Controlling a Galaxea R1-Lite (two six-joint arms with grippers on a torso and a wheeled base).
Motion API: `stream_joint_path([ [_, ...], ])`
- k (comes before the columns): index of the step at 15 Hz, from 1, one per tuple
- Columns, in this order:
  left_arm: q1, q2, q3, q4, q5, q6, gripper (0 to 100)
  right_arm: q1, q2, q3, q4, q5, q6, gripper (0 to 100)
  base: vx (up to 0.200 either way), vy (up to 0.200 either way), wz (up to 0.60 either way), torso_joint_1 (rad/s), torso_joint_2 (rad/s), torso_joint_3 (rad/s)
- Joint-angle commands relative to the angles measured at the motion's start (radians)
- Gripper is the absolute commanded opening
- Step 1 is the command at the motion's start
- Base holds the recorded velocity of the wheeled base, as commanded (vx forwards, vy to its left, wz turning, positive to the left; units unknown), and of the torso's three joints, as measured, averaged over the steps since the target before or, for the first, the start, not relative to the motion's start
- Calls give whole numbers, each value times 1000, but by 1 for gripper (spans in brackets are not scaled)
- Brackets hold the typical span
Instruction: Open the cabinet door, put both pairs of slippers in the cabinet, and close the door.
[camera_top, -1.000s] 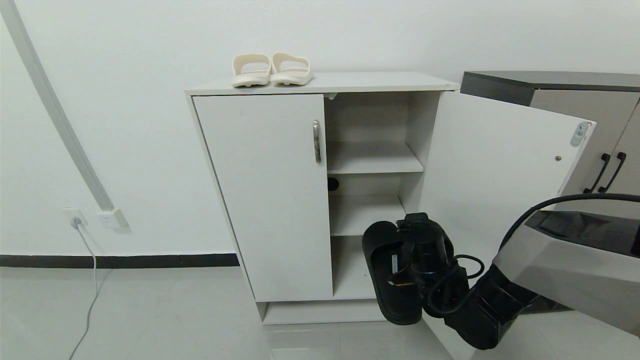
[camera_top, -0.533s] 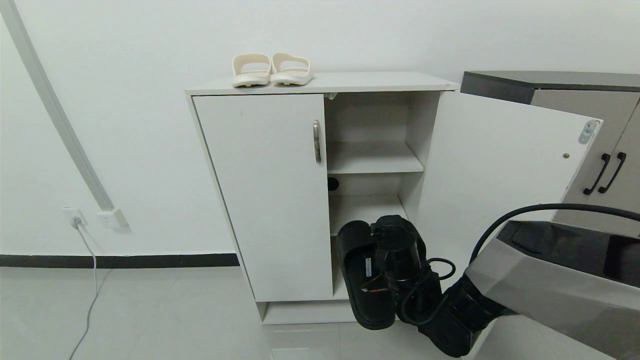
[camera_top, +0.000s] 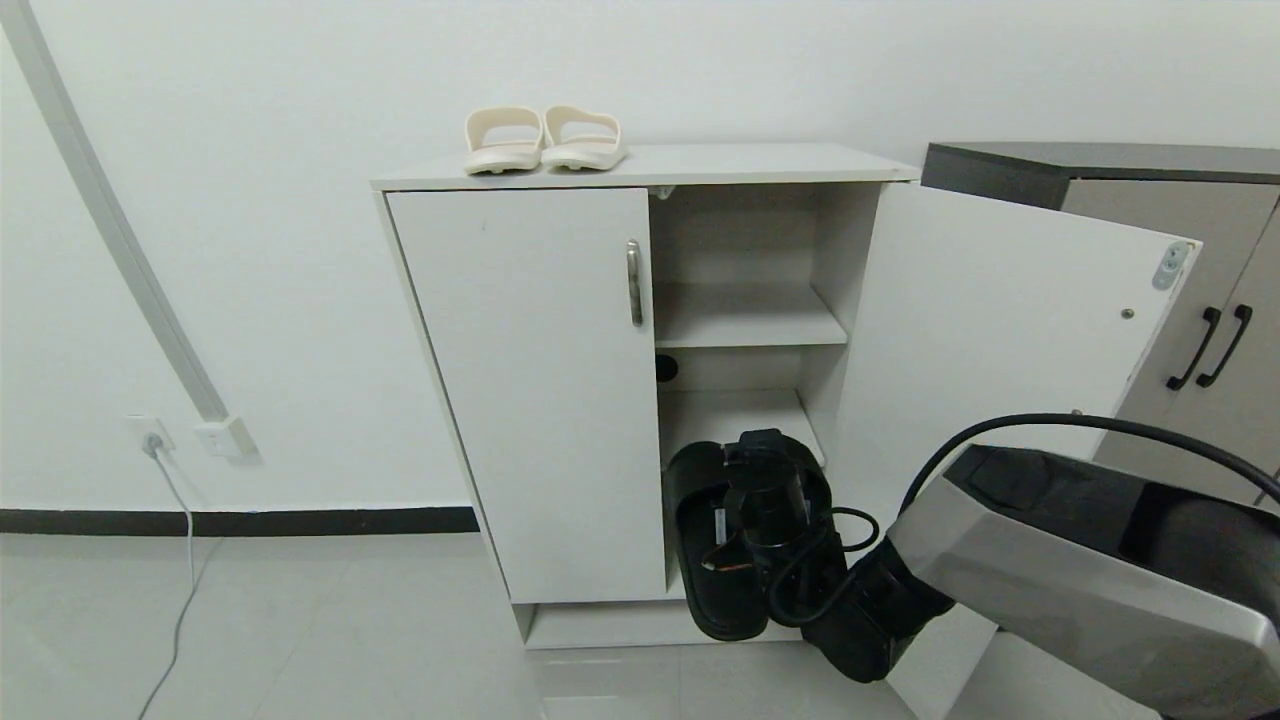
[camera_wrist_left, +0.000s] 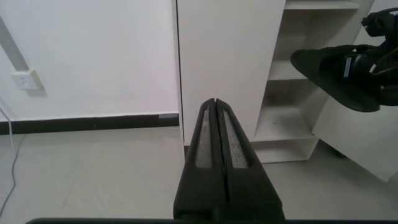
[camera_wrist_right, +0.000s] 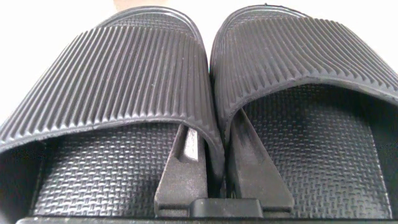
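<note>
Grips black slippers by adjoining straps in clamped right pincer, low before cabinet's open right half. Holds left pincer pressed closed, empty. Shows beige slippers atop cabinet.

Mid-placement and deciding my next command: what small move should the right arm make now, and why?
Probably ease the right gripper forward over the bottom shelf. It is shut on the black slippers, which hang at the cabinet opening beside the open door, not yet inside.

No legible text anywhere; pale label inside the black slipper illegibly small.
</note>
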Motion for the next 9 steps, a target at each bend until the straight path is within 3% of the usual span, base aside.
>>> stream_joint_path([
  [1,0,1,0,1,0,0,0,-6,29,-19,1,0,2,0,0,0,0,0,0,0],
  [9,0,1,0,-1,0,0,0,-15,56,-20,-2,-3,3,0,0,0,0,-1,0,-13],
])
